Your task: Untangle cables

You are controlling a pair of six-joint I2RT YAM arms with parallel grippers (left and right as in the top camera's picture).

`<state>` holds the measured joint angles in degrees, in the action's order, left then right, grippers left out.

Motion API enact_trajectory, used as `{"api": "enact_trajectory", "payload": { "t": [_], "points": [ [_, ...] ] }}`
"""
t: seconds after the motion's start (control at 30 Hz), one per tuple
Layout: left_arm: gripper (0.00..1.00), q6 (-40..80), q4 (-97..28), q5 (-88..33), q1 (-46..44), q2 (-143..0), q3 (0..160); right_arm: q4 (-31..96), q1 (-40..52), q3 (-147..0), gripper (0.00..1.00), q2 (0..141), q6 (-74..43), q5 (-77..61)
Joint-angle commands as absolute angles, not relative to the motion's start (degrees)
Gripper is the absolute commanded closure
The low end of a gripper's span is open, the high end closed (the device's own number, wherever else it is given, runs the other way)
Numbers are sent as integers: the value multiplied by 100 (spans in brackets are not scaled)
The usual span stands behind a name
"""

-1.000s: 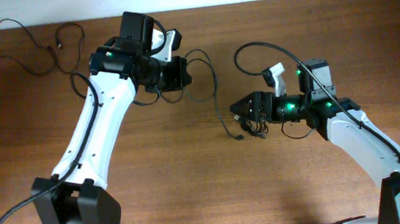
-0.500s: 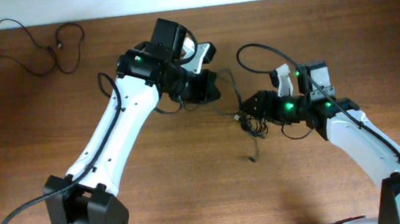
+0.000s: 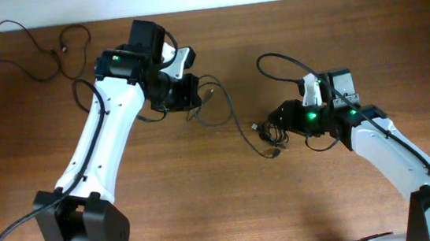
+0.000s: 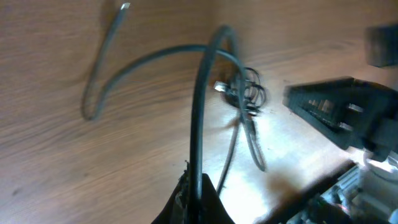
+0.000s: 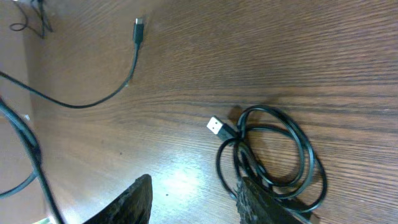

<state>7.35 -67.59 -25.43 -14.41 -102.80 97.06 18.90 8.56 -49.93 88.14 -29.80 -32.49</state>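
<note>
The table carries three cables. The left gripper, above the middle of the tabletop, is clenched on a long cable. This cable sags in a loop and trails toward the right. There the right gripper has its fingers apart, with bare wood between them. One finger sits over a small coil with a USB plug. A spare cable lies at the far left corner.
</note>
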Motion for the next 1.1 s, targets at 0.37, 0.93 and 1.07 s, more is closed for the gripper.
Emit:
{"api": "enact_trajectory", "payload": {
  "t": [0.37, 0.93, 1.07],
  "points": [
    [100, 200, -6600, -4491, -1756, -10252, 9727, 895, 1328, -5017, 40, 8840, -3341, -4539],
    [100, 1949, -7408, 43, -1299, -10250, 9727, 1758, 1487, -5017, 64, 8840, -3352, -2502],
    [100, 1160, -7382, -1717, -1181, -10250, 9994, 1758, 1487, -5017, 64, 8840, -3352, -2506]
  ]
}}
